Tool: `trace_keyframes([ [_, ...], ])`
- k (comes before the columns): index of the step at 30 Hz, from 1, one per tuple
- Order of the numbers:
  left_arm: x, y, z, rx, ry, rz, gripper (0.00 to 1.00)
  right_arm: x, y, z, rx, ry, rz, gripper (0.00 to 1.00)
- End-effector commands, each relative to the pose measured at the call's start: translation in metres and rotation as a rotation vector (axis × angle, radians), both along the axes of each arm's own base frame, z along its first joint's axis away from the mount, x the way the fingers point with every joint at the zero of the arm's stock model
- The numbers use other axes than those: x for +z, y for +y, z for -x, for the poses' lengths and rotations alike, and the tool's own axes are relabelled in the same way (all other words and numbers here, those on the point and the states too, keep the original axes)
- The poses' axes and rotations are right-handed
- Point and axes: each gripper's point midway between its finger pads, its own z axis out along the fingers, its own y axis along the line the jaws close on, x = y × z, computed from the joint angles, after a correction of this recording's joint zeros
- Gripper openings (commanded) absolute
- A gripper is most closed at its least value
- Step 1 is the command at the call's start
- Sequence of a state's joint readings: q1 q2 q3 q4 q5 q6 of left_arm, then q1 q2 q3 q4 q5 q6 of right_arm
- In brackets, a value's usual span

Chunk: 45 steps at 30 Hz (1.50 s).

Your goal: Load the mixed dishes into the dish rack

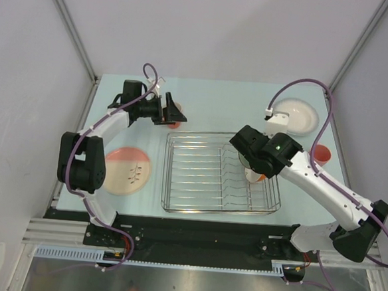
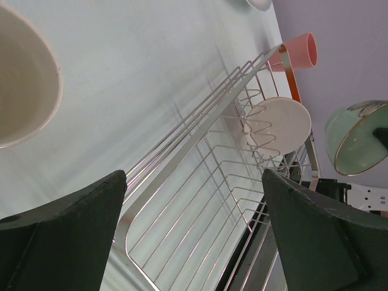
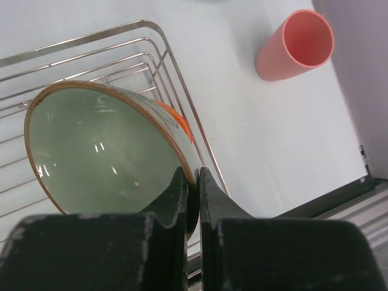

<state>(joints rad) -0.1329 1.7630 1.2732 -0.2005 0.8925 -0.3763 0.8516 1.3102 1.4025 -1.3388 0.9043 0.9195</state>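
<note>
The silver wire dish rack (image 1: 205,179) lies mid-table and also shows in the left wrist view (image 2: 200,182). My right gripper (image 3: 198,182) is shut on the rim of the pale green bowl (image 3: 97,151) and holds it tilted over the rack's right end (image 1: 252,166). An orange-and-white bowl (image 2: 279,124) stands on edge among the dividers there. My left gripper (image 2: 194,230) is open and empty at the back left (image 1: 173,111), above an orange dish (image 1: 175,123) with a cream inside (image 2: 24,79). The pink twig plate (image 1: 127,171) lies left of the rack. The white plate (image 1: 296,116) and the pink tumbler (image 3: 297,45) lie to its right.
Grey walls with metal frame posts (image 1: 69,23) close in the back and sides. The table's near edge is a black rail (image 1: 194,232) by the arm bases. The right arm (image 1: 324,188) stretches over the near right corner.
</note>
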Motion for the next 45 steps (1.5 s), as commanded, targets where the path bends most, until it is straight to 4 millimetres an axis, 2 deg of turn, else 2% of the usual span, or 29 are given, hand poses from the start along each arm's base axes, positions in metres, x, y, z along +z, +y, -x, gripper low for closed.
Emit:
trace_keyframes([
  [1,0.026,0.002,-0.005,0.013,-0.082,0.016,1.0,0.032,-0.034,0.008,0.022,-0.014,0.251,0.0],
  [4,0.029,0.001,-0.006,0.015,-0.086,0.029,1.0,0.039,-0.031,0.001,0.049,0.015,0.305,0.0],
  [8,0.023,-0.008,-0.004,-0.004,-0.098,0.037,1.0,0.045,-0.029,0.003,0.058,0.006,0.26,0.0],
  [12,0.017,-0.031,0.002,-0.08,-0.114,0.027,1.0,0.054,-0.038,0.005,0.03,-0.02,0.209,0.0],
  [15,0.025,-0.044,-0.001,-0.138,-0.172,0.014,1.0,0.057,-0.042,0.008,0.014,-0.03,0.177,0.0],
  [16,0.02,-0.047,-0.003,-0.162,-0.193,-0.003,1.0,0.056,-0.044,0.008,0.008,-0.03,0.173,0.0],
  [18,0.027,-0.054,-0.007,-0.199,-0.239,-0.015,1.0,0.06,-0.049,0.011,-0.005,-0.051,0.157,0.0],
  [20,0.015,-0.058,-0.012,-0.255,-0.295,-0.069,1.0,0.064,-0.051,0.011,-0.013,-0.072,0.144,0.0],
  [21,0.018,-0.063,-0.012,-0.284,-0.305,-0.097,1.0,0.069,-0.055,0.013,-0.012,-0.09,0.141,0.0],
  [22,0.014,-0.063,-0.016,-0.324,-0.38,-0.156,1.0,0.071,-0.054,0.011,-0.009,-0.108,0.128,0.0],
  [23,0.004,-0.064,-0.018,-0.352,-0.386,-0.189,1.0,0.072,-0.054,0.011,-0.006,-0.113,0.123,0.0],
  [26,0.009,-0.068,-0.019,-0.431,-0.452,-0.252,1.0,0.076,-0.058,0.011,-0.007,-0.131,0.113,0.0],
  [29,0.003,-0.065,-0.007,-0.508,-0.481,-0.297,1.0,0.075,-0.066,0.01,-0.025,-0.129,0.122,0.0],
  [30,-0.003,-0.066,0.006,-0.547,-0.462,-0.333,1.0,0.07,-0.067,0.01,-0.025,-0.117,0.125,0.0],
  [32,-0.013,-0.066,0.018,-0.629,-0.503,-0.395,1.0,0.07,-0.07,0.008,-0.018,-0.126,0.112,0.0],
  [33,-0.022,-0.068,0.031,-0.669,-0.479,-0.428,1.0,0.066,-0.073,0.007,-0.024,-0.114,0.102,0.0],
  [36,-0.029,-0.075,0.052,-0.742,-0.463,-0.443,1.0,0.065,-0.08,0.002,-0.032,-0.12,0.064,0.0],
  [41,-0.033,-0.093,0.062,-0.774,-0.488,-0.466,1.0,0.059,-0.083,-0.001,-0.021,-0.119,0.05,0.0],
  [45,-0.042,-0.103,0.049,-0.759,-0.496,-0.489,1.0,0.06,-0.085,-0.001,-0.02,-0.131,0.035,0.0],
])
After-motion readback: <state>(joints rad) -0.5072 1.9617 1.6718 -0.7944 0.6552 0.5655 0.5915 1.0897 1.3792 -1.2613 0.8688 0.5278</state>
